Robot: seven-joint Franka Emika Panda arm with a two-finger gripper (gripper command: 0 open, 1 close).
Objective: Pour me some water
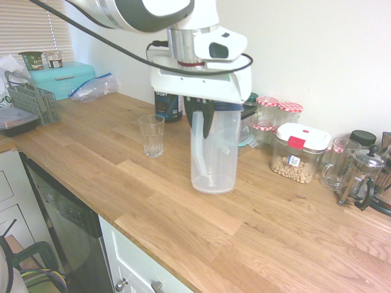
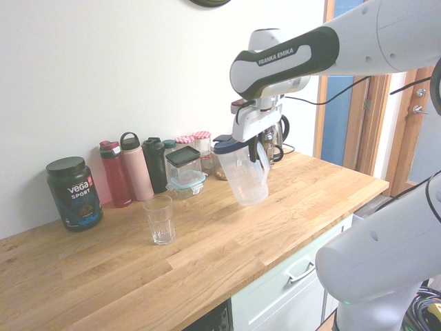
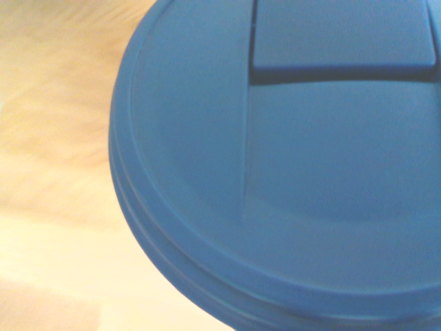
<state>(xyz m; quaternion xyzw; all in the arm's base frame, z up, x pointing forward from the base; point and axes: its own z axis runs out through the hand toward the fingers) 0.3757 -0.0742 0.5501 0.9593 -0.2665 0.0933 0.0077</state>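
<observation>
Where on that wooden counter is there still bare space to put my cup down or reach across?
The widest bare patch is between the clear pitcher and the counter's front edge, running toward the French press. Another lies between the drinking glass and the wire basket. It's crowded along the wall, where bottles and jars stand close together.

Teal box (image 1: 58, 82): 10 o'clock in first exterior view, two pots (image 1: 32, 60) on top
Plastic bag (image 1: 95, 89): 10 o'clock, beside it
Checked-lid jars (image 1: 289, 113): 2 o'clock
Nut container (image 1: 298, 157): 3 o'clock
French press (image 1: 359, 174): 3 o'clock, farther out
</observation>
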